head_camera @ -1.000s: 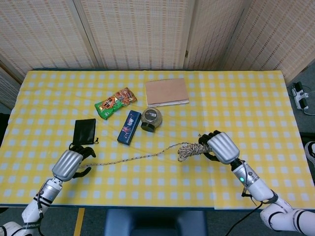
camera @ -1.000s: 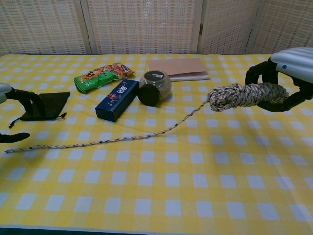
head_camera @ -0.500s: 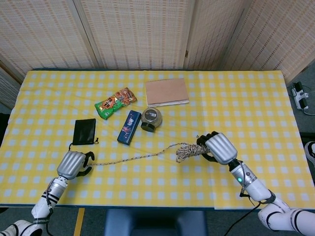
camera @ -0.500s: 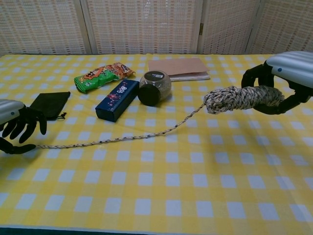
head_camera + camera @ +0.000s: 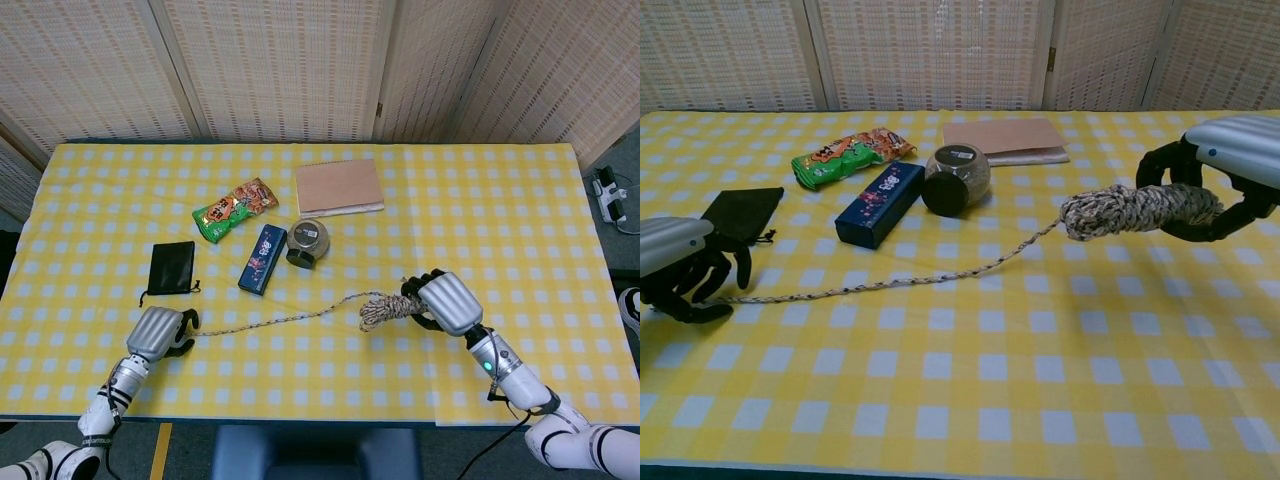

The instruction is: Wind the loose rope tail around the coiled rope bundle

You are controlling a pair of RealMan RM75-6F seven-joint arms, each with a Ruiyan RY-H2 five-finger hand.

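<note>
Since the earlier frames, the speckled rope tail [image 5: 890,283] has been closed upon by the left hand [image 5: 685,270], fingers curled down. The coiled rope bundle [image 5: 1135,210] is gripped aloft by the right hand [image 5: 1220,180] above the yellow checked bench [image 5: 1040,400].

A yellow-and-white checked table [image 5: 480,190] fills the middle, woven folding screens [image 5: 290,65] at 12 o'clock, grey floor at 3 o'clock

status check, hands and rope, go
Right hand grips rope bundle off the table. Left hand at loose tail end, grip unclear. Tail lies unwound; blue box and jar nearby.
</note>
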